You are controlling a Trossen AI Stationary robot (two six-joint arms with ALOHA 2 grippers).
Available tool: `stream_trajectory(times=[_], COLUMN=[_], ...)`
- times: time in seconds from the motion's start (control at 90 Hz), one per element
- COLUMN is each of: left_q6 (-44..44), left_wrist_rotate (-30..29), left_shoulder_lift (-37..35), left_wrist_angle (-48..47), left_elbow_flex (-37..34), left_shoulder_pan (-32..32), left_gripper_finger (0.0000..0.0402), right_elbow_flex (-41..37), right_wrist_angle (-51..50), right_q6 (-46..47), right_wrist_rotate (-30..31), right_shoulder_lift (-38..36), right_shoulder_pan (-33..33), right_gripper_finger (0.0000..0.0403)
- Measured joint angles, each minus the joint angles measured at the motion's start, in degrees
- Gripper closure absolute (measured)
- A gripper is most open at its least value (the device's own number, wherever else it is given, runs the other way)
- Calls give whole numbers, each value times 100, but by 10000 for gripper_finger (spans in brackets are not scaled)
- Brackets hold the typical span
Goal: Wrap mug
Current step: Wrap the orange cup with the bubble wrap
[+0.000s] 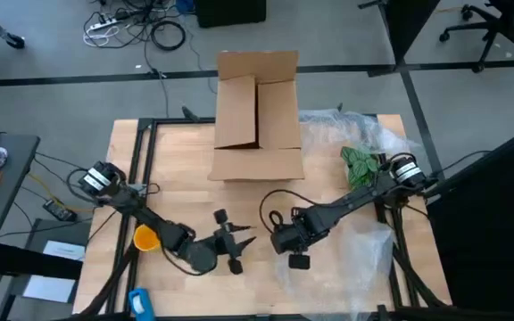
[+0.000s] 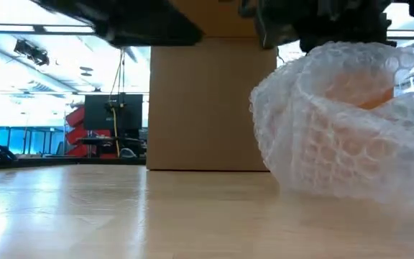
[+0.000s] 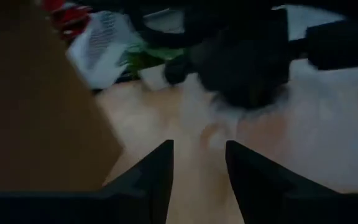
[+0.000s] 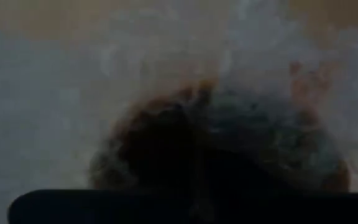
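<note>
One small yellow-orange glossy mug shows only as an orange glow inside one crinkly clear bubble-wrap bundle directly beneath the right end effector, whose grip I cannot tell. Just beside it hovers the left end effector, fingers spread apart, released. One brown cardboard box stands beyond on the wooden surface.

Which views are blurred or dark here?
Right wrist view: dim and soft, with the orange mug a dark blob under the clear bubble wrap. Left wrist view: dark and defocused past the left hand. Low view: background windows blown out. High view: evenly lit and sharp.
</note>
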Motion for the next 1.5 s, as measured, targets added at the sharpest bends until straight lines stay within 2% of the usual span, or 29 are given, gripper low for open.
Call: stream_trajectory(times=[0.189,0.433,0.556,0.756,0.978,1.189,1.344,1.422,1.5], left_q6=[176,295,200,416,521,509,510,510,508], left_wrist_rotate=[1089,1836,1940,2223,2236,2237,2234,2236,2234], left_shoulder_lift=[525,1234,1588,2035,2099,2099,2099,2099,2099], left_wrist_angle=[1080,2539,2856,2840,2740,2663,2617,2604,2600], left_elbow_flex=[2,7,152,654,755,752,752,752,752], left_shoulder_pan=[453,701,810,873,876,877,878,876,876], left_gripper_finger=[271,271,271,271,271,271,271,271,271], right_elbow_flex=[81,81,81,83,85,85,85,91,97], right_wrist_angle=[-41,-23,-22,-61,-151,-175,-334,-667,-1312], right_q6=[33,44,47,227,448,769,858,1026,1229], right_wrist_rotate=[6,254,268,269,256,287,299,551,1105], right_shoulder_lift=[0,0,0,-54,-235,-709,-1264,-1637,-1972], right_shoulder_pan=[24,35,35,42,136,177,199,205,227], right_gripper_finger=[312,295,289,273,243,217,214,219,228])
